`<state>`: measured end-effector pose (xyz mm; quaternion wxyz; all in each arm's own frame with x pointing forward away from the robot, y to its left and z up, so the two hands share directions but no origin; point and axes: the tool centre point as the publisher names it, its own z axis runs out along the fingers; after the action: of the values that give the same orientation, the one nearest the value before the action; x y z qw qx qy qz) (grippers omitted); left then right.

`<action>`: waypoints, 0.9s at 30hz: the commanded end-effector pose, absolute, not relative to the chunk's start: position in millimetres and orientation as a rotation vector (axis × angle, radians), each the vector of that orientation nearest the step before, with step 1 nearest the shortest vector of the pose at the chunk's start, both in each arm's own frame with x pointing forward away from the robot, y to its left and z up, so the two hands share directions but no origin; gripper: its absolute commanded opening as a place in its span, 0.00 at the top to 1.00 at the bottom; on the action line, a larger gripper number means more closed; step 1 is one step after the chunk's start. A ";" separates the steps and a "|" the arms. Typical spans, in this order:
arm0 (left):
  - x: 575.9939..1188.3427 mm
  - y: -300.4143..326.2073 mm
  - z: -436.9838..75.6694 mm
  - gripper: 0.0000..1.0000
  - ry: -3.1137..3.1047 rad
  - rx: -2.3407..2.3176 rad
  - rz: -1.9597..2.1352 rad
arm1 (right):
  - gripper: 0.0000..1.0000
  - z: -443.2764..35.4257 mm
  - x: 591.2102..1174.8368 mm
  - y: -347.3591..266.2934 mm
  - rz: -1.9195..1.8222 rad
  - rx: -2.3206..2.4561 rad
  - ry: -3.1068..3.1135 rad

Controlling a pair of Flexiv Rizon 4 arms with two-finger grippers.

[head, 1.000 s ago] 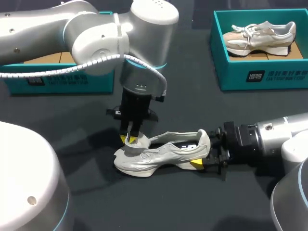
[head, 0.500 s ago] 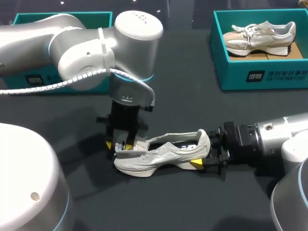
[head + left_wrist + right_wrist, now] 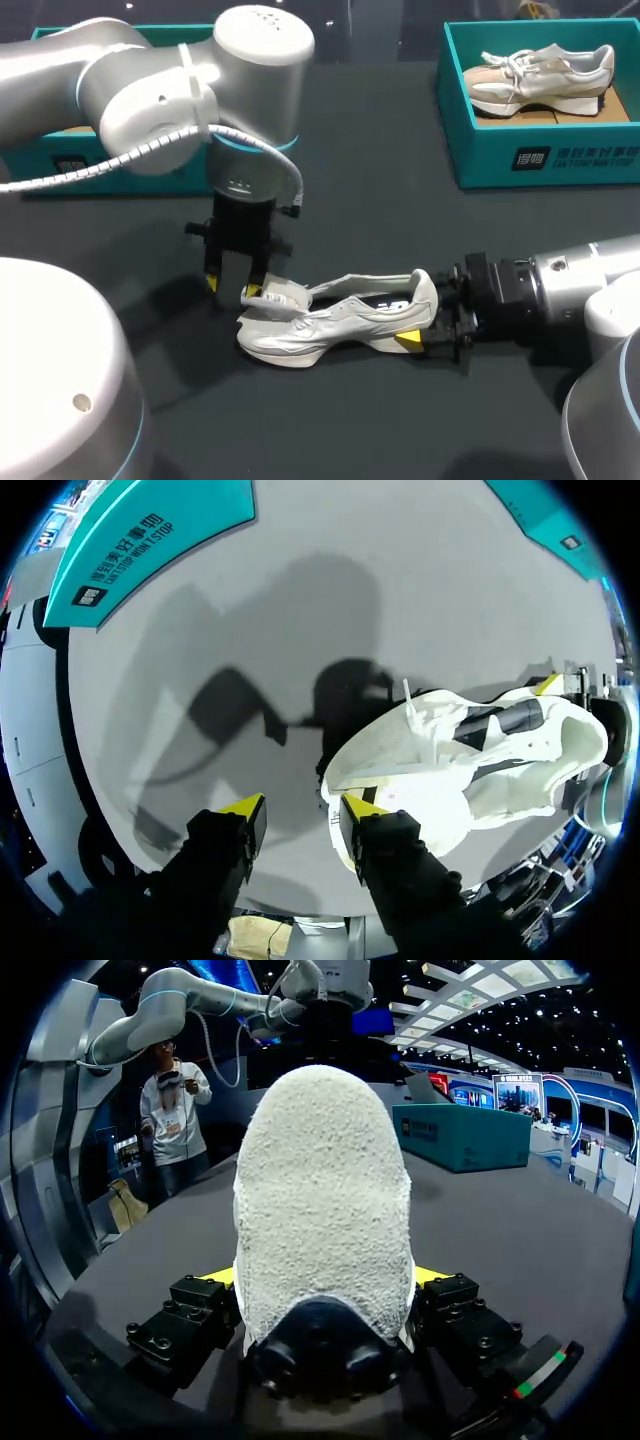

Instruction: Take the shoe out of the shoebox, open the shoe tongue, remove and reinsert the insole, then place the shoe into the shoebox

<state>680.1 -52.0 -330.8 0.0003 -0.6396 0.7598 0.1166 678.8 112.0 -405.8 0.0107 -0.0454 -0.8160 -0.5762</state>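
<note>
Right end effector clamps heel of pale mesh sneaker; left end effector gapes empty. Tongue looks floppy; we'd pinch its edge.

This looks to me like a robot demo in an exhibition hall; a dark grey table carries a left shoebox and a right shoebox, both teal, a beige sneaker in the latter; my left arm and right arm reach over it.

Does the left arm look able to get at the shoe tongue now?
Likely yes: the left gripper hangs open beside the tongue, nothing between them, while the right gripper holds the shoe.
</note>
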 end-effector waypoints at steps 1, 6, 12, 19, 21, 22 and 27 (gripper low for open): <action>680.9 -43.2 -286.8 0.52 2.488 -1.966 0.215 | 1.00 -405.0 678.5 111.9 -1.793 -0.142 -2.549; 683.0 -61.2 -249.7 0.51 2.614 -1.832 0.065 | 1.00 -405.0 678.5 111.9 -1.793 -0.142 -2.549; 677.6 -92.8 -217.8 0.51 2.739 -1.646 -0.088 | 1.00 -405.0 678.5 111.9 -1.793 -0.142 -2.549; 671.9 -129.2 -189.6 0.61 3.049 -1.227 -0.153 | 1.00 -405.0 678.5 111.9 -1.793 -0.142 -2.549; 667.9 -141.6 -185.1 0.76 3.117 -1.042 -0.151 | 1.00 -405.0 678.5 111.9 -1.793 -0.142 -2.549; 665.2 -147.1 -183.5 1.00 3.145 -0.941 -0.170 | 1.00 -405.0 678.5 111.9 -1.793 -0.142 -2.549; 655.1 -174.3 -174.5 1.00 3.214 -0.437 -0.194 | 1.00 -405.0 678.5 111.9 -1.793 -0.142 -2.549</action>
<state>654.3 -155.1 -177.5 -0.0674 -0.3141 0.9443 -0.0714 678.9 111.7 -406.2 0.0108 -0.0453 -0.8160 -0.5762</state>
